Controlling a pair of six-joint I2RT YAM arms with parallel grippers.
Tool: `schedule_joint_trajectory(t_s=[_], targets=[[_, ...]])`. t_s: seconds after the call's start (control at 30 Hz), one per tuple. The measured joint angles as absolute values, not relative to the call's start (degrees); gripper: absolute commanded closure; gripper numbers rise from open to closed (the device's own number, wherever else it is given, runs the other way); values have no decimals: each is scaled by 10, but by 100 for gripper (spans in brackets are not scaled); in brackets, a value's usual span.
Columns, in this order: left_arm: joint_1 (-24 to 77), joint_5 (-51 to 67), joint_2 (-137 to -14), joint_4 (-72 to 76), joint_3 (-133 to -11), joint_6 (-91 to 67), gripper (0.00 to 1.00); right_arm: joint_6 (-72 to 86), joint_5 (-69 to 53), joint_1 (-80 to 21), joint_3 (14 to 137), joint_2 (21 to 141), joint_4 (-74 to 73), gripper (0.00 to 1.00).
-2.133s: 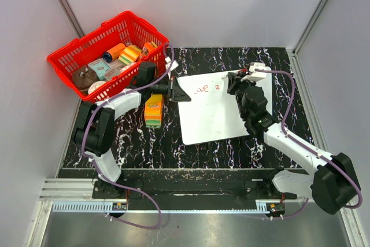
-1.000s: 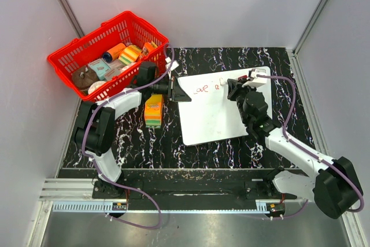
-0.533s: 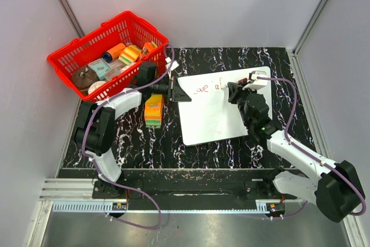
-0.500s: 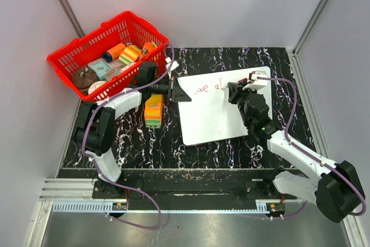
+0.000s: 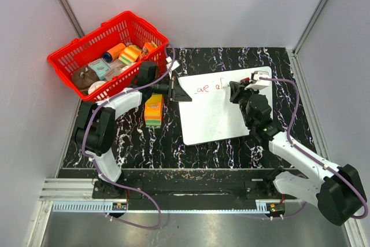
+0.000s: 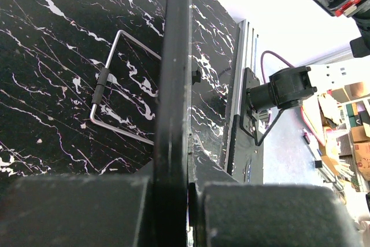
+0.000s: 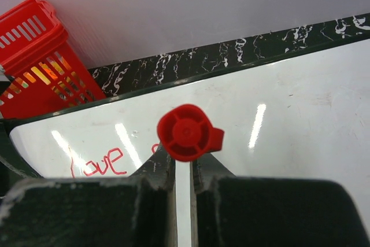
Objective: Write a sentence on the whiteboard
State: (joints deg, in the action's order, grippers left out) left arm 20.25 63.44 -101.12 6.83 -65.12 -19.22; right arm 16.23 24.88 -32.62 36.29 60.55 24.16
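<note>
**On the board: first words down, pen poised for more**

Between your two arms the whiteboard (image 5: 211, 120) is held raised at its left edge, turned a little askew. The sentence (image 5: 208, 88) is red script along its far edge. "Love" reads clearly from the right wrist view, with a letter or two more beside it. You're mid-writing, I'd say, and well short of a full sentence.

Your right gripper (image 5: 237, 89) stands just right of the last stroke. Its jaws are nearly closed, pinching the pen (image 7: 185, 133) with the red end up toward the camera. The tip is hidden, so I can't tell whether it touches the board.

Next call: carry the stroke rightward with light, even pressure, and leave room for a second line below.

Your left gripper (image 5: 175, 91) is clamped tight on the board's left rim, steadying it. Hold that, because a slip would skew the letters. Off to the far left, the basket (image 5: 69, 56) sits well apart.
</note>
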Motion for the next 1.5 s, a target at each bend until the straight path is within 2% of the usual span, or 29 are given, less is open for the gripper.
schedule_joint_trajectory(t_s=[0.83,1.5], targets=[[207,634,-1011,65,-656,-183,100,127,276,-314,426,656,272,100],[207,630,-1014,55,-659,-189,100,159,273,-306,393,650,271,100]])
